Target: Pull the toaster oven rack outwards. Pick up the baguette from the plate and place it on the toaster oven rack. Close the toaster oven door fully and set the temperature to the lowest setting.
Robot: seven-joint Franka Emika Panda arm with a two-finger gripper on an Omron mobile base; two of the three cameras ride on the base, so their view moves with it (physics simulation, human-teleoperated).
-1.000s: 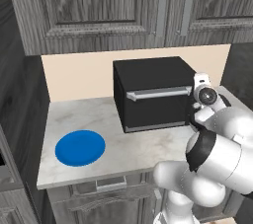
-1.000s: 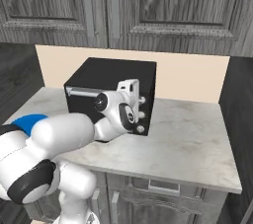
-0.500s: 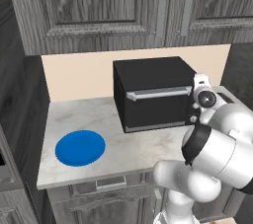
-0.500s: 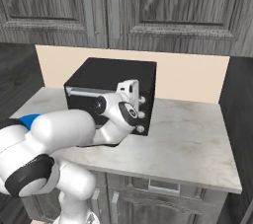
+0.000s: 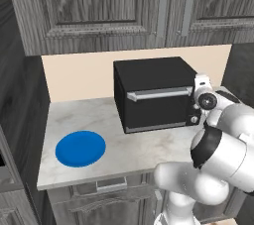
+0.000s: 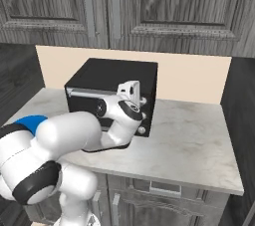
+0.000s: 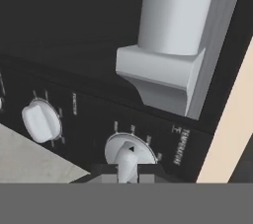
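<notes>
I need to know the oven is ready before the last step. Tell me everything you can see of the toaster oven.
The toaster oven is a boxy black unit standing upright on the marble counter against the beige backsplash. Its door is shut, with a silver bar handle across the top. Silver knobs sit on its right side; the hand view shows two, and the gripper is shut on the nearer knob, its pointer up. The blue plate lies apart to its left.

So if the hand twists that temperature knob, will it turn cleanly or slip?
Probably turns cleanly: the temperature knob has a raised rib across it, and the hand sits closed around that rib. Its smooth silver finish might slip. The boxy toaster oven looks heavy enough to stay put.
</notes>
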